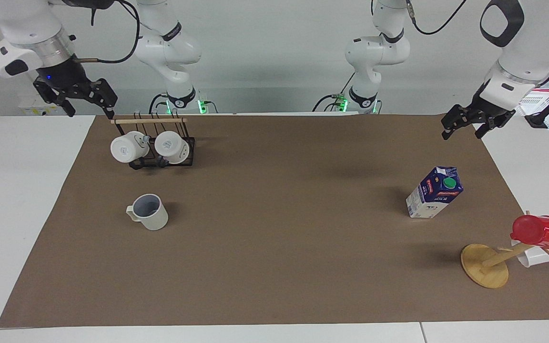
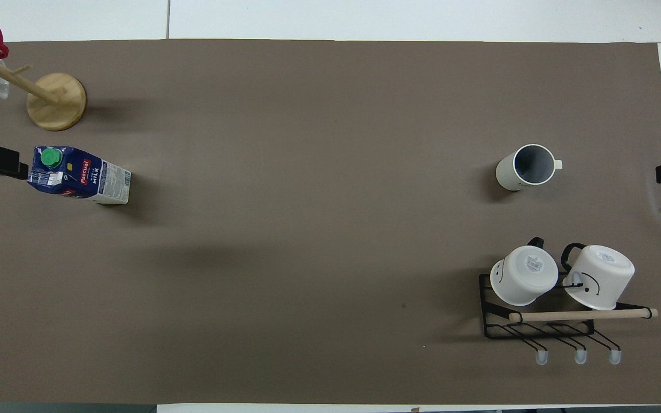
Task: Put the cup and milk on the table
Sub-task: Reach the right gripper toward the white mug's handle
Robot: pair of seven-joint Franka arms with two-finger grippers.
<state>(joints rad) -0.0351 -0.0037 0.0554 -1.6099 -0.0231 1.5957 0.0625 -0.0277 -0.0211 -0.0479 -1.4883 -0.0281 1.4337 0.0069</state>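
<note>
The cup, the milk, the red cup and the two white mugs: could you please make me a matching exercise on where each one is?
Things:
1. cup
2. milk
3. red cup
4. two white mugs

Places:
A. on the wooden stand
B. on the black rack
C. upright on the brown paper, toward the right arm's end
D. upright on the brown paper, toward the left arm's end

Pairs: 1-C, 2-D, 3-A, 4-B

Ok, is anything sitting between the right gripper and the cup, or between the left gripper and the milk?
Nothing visible blocks either. The right gripper hangs open clear of the black mug rack; the cup stands farther from the robots than that rack, bare paper around it. The left gripper hangs open over the brown paper, the milk clear of the wooden mug tree.
</note>
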